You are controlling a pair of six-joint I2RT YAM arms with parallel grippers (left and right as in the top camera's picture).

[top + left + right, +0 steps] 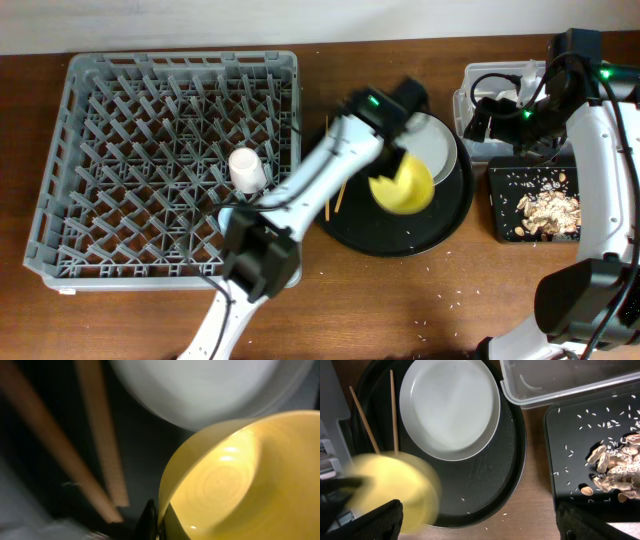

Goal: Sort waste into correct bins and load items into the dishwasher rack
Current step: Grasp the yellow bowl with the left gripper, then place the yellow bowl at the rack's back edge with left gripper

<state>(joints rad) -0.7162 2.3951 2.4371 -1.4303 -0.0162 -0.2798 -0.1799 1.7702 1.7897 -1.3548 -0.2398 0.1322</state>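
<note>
Pinching the likely light, stiff, slick yellow bowl (403, 187) deep on its rim with the left gripper (393, 163) over the round black tray's (455, 215) near side, with the right gripper (492, 118) spread wide toward the far right corner.

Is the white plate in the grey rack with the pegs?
No, the plate lies on the round black tray, not in the rack.
</note>
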